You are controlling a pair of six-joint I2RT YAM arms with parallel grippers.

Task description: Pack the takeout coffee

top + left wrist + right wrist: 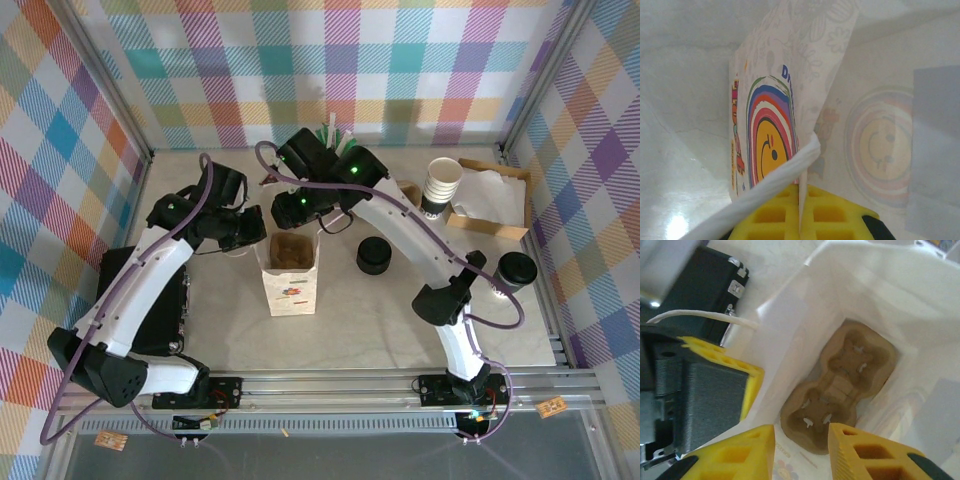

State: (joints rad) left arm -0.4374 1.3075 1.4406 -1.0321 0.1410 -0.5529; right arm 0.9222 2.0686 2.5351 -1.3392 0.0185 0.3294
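Right gripper (802, 445) hangs over the mouth of the paper bag (290, 288) at mid-table, its yellow fingers spread with nothing between them. Left gripper (801, 212) is pressed together on the bag's left rim, pinching the paper. A brown cup carrier (840, 390) lies on the bag's floor. The takeout coffee (517, 270) stands upright, long axis vertical, well to the right of the bag and slightly nearer, beside the right arm's elbow. The right arm is both free and closer, so it looks the likelier one to swing right for the cup.

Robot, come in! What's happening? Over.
Left gripper shut on bag. Right gripper open over bag. Takeout coffee on table, right side, unpacked. Black lid stack between.
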